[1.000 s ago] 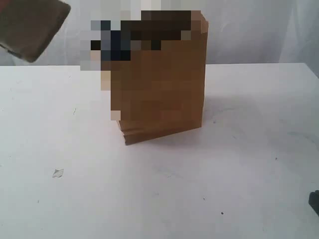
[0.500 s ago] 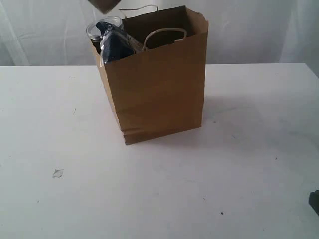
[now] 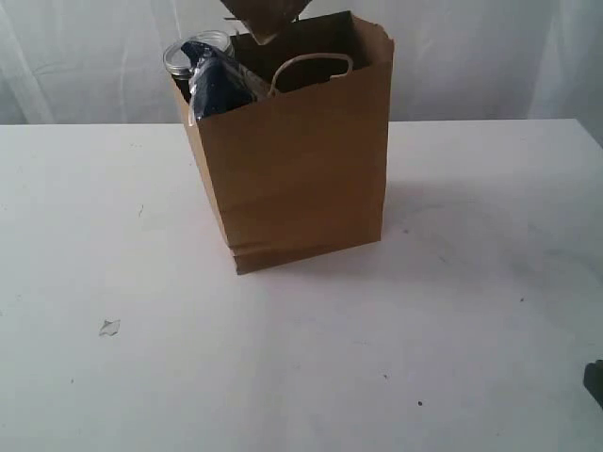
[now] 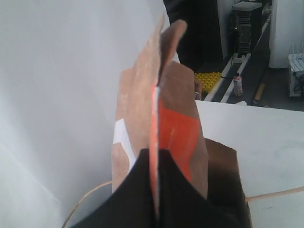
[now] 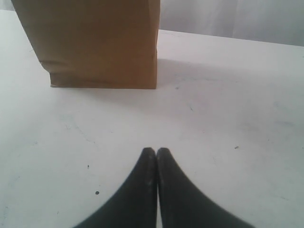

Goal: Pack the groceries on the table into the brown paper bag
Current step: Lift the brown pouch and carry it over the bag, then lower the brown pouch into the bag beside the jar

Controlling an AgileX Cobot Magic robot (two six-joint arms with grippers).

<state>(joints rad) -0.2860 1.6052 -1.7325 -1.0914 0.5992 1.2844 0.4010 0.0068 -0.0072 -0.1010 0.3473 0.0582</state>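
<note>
Surface: white table [image 3: 490, 311], flat, with a few dark specks and one small pale scrap [image 3: 109, 328] near its front left.
Backdrop: white curtain [image 3: 85, 56] behind the far edge of the table.
Brown paper bag [image 3: 297, 169]: upright near the table's middle, mouth open, base on the tabletop. A loop handle [image 3: 312, 62] hangs inside the mouth.
Bag contents: clear jar [image 3: 196, 53] at the bag's left side, its lid rising above the rim. Long navy packet [image 3: 219, 85] just beside it, its upper end showing over the rim.
Orange-brown pouch [image 4: 164, 109]: off the table, directly above the bag mouth. In the exterior view only its lower corner [image 3: 264, 14] shows at the top edge, close to the rear rim.
Left gripper [image 4: 155, 154]: jaws clamped on the pouch's thin edge. The pouch stands edge-on between the fingers.
Right gripper [image 5: 156, 153]: low over bare tabletop in front of the bag, well apart from it. Fingertips pressed together, nothing between them.
</note>
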